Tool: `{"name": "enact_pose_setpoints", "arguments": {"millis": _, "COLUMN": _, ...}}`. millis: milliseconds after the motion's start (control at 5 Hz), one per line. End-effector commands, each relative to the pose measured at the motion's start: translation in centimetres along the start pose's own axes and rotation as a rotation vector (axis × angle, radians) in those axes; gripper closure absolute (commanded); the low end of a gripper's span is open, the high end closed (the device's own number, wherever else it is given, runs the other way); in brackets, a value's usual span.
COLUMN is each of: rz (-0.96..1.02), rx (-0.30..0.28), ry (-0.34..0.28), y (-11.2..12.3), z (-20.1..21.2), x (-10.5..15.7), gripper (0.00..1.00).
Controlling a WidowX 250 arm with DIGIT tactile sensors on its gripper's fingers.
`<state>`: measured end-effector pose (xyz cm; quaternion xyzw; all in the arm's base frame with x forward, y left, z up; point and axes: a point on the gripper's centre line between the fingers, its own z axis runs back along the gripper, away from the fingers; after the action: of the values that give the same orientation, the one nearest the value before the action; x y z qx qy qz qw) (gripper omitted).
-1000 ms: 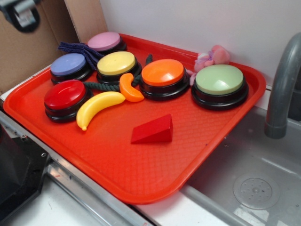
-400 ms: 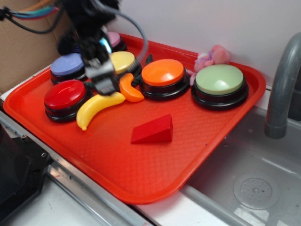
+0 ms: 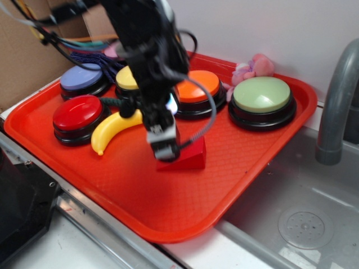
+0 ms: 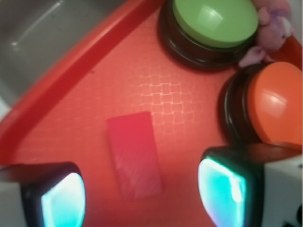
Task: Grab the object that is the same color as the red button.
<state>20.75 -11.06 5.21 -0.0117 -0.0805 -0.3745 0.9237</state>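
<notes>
Your gripper hangs with jaws apart over the red wedge block on the tray. Close off-center and its sloped face could squirt it sideways.

Behind my workspace stands a plain pale wall, evenly lit. To one side leans brown cardboard. Beside me lies a steel sink — a round drain in its basin, a grey faucet curving above. A metal counter edge runs along the front.
</notes>
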Motion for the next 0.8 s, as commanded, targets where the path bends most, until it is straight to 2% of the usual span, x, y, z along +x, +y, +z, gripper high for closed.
{"name": "enact_pose_setpoints", "arguments": {"millis": 0, "rz": -0.048, "rx": -0.001, "ry": -0.008, "y": -0.9, "z": -3.4, "x": 2.4, "gripper": 0.00}}
{"name": "enact_pose_setpoints", "arguments": {"millis": 200, "rz": -0.064, "rx": -0.010, "ry": -0.020, "y": -1.4, "z": -3.8, "x": 2.7, "gripper": 0.00}}
{"name": "enact_pose_setpoints", "arguments": {"millis": 400, "rz": -0.081, "rx": -0.011, "ry": -0.002, "y": -1.1, "z": -3.3, "x": 2.5, "gripper": 1.00}}
{"name": "enact_pose_setpoints", "arguments": {"millis": 600, "rz": -0.061, "rx": -0.004, "ry": 0.016, "y": -1.1, "z": -2.2, "x": 2.2, "gripper": 1.00}}
